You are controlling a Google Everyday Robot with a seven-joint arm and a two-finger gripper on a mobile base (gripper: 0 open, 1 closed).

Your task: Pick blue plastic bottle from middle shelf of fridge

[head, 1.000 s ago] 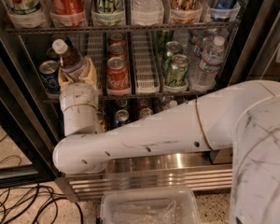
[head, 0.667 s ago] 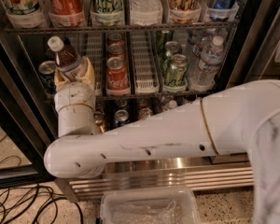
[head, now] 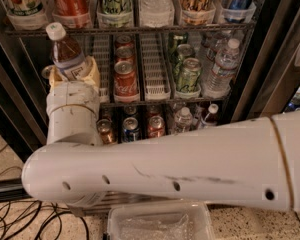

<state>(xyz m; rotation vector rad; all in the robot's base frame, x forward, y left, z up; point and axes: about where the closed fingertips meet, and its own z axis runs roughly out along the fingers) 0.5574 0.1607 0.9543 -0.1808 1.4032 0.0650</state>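
Note:
The blue plastic bottle (head: 66, 52) has a white cap, brown liquid and a pale blue-and-white label. It tilts left, held in my gripper (head: 74, 71), whose cream fingers (head: 92, 70) clasp its lower body. It is at the left end of the middle shelf (head: 155, 74), in front of the rack, inside the fridge (head: 270, 59). The shelf's white lane trays hold red cans (head: 125, 77) and green cans (head: 189, 75). A blue can (head: 48, 72) is mostly hidden behind my gripper. My white arm (head: 165, 166) crosses the lower view.
Clear water bottles (head: 221, 68) stand at the shelf's right end. Drink cans and a clear water bottle fill the rack above. Small cans (head: 131, 128) and small bottles sit on the rack below. A clear plastic bin (head: 160, 223) and black cables (head: 20, 224) lie on the floor.
My gripper and the bottle have moved left and slightly toward the camera, out from the shelf. The arm's elbow has swung left and lower.

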